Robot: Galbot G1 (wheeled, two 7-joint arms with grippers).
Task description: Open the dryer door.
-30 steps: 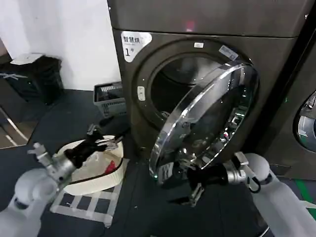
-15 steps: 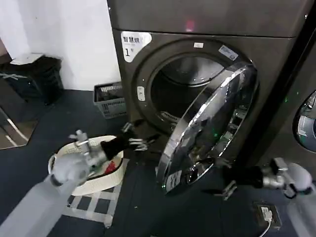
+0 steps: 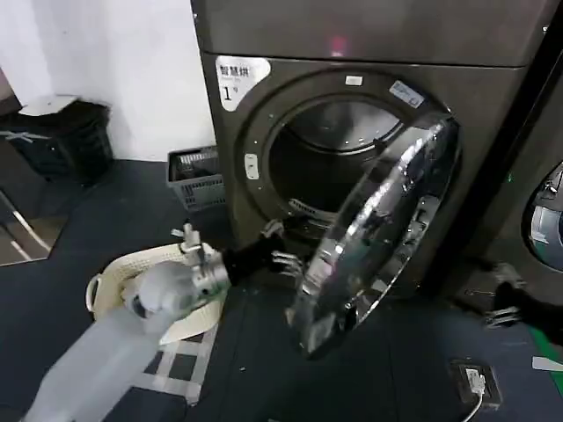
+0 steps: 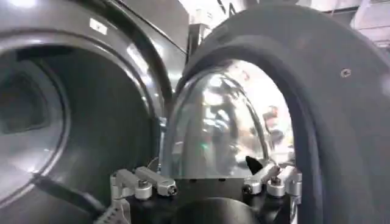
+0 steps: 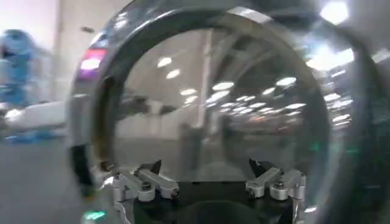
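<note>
The dryer (image 3: 369,105), dark grey with a white "1" label, has its round steel drum (image 3: 325,149) exposed. Its chrome-ringed dryer door (image 3: 378,237) stands swung out, hinged on the right, at roughly half open. My left gripper (image 3: 280,246) is open at the bottom of the opening, just behind the door's free edge, with nothing between its fingers. In the left wrist view this gripper (image 4: 207,178) faces the door's dark grey inner side (image 4: 329,109) and glass. My right gripper (image 3: 498,295) is open low at the far right, away from the door; the right wrist view has it (image 5: 206,175) facing the door's outer glass (image 5: 213,109).
A white laundry basket (image 3: 110,281) lies on the floor under my left arm, on a taped grid (image 3: 167,360). A grey crate (image 3: 195,176) and a black bin (image 3: 62,132) stand left of the dryer. The neighbouring machine (image 3: 541,220) is at the right, with a small device (image 3: 475,382) on the floor.
The door has swung further open. My left arm moved right, up to the door's inner side. My right gripper drew back to the right, away from the door's lower rim.
</note>
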